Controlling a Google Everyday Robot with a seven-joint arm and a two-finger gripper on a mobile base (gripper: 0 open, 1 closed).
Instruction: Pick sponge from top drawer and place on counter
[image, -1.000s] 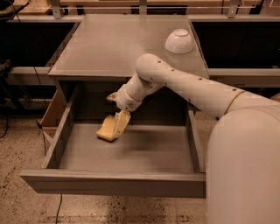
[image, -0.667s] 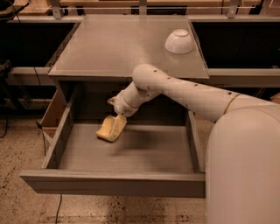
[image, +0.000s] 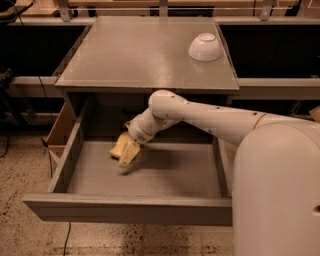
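**While the sponge sits in the drawer, my hold on it is unconfirmed**

Since my one camera looks down from the front, I read the scene from big to small. Across the cabinet top lies the flat, slightly glossy grey counter (image: 145, 55). Below it, the wide, shallow grey top drawer (image: 170, 177) stands pulled open. My white jointed arm (image: 215, 120) reaches into it from the right. An upside-down white ceramic bowl (image: 205, 46) rests near the counter's rear right corner.

The gripper (image: 128, 154) is low over the left-centre of the drawer floor, right against the small pale-yellow foam sponge (image: 118, 146). I cannot tell whether it is clamped on the sponge or merely beside it.

I judge the sponge very light, soft and squashy. It looks grippy rather than slick, and not fragile. It may twist in a pinch, so I would take it across its narrow waist, firmly but without folding it.
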